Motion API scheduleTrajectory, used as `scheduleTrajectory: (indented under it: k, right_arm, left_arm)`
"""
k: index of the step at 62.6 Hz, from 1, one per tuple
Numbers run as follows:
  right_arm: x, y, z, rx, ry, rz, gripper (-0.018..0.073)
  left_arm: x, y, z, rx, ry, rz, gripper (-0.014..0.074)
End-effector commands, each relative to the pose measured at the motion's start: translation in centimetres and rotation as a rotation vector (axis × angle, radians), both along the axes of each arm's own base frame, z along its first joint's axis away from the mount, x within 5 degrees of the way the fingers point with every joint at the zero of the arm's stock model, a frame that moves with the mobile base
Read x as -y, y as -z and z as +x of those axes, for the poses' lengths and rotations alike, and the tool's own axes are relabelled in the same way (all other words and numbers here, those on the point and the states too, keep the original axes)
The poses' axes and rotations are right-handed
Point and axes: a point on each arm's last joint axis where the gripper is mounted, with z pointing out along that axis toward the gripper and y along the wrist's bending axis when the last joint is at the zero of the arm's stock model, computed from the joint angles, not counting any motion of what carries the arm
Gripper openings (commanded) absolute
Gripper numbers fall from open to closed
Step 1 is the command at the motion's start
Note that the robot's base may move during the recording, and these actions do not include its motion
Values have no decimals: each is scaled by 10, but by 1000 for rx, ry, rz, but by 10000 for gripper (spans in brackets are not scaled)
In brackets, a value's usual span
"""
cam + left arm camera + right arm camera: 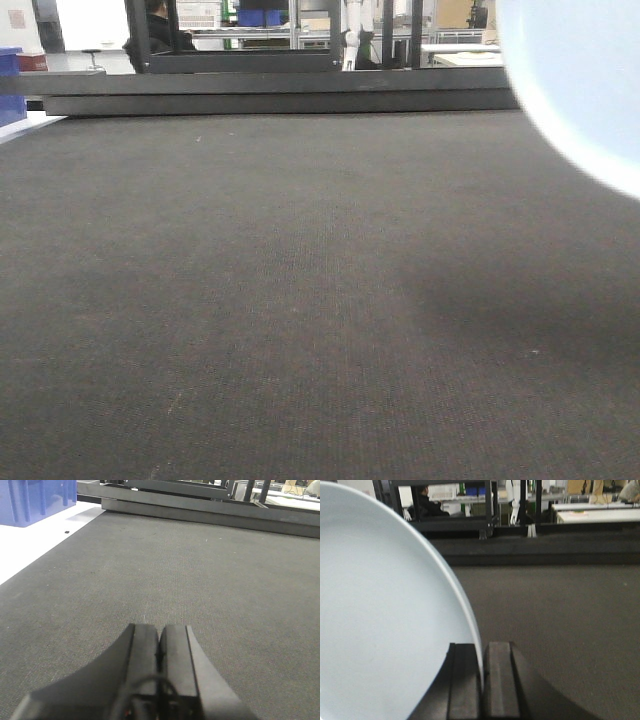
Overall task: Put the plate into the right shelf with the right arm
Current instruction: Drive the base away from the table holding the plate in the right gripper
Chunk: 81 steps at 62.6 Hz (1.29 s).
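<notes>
Dark grey woven mat (300,300) covering the bench from front edge to far edge.
Left gripper (160,636): fingers pressed together with nothing between them, low over the mat toward the left edge.
Right gripper (483,652): pinching the rim of the plate (380,620), which stands on edge, held above the bench's right side.
Blue bin (35,500): on a white strip (30,550) by the far left corner.
Dark raised ledge (280,95): along the far edge.
Seated person (160,28): beyond the ledge, in dark clothing.

A dark grey counter (300,300) runs to black rails (280,95) at 12 o'clock. A blue bin (30,500) sits at 10 o'clock, a dark-clothed person (158,30) at 11.
</notes>
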Motion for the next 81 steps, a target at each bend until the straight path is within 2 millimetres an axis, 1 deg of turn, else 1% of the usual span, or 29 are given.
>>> scheduleTrajectory:
  k: [1, 81]
  right_arm:
    - [2, -20, -3, 143, 17, 19, 65]
    - [2, -20, -3, 143, 17, 19, 65]
  left_arm:
    - [-1, -5, -1, 89, -9, -18, -128]
    - [-1, -5, -1, 89, -9, -18, -128]
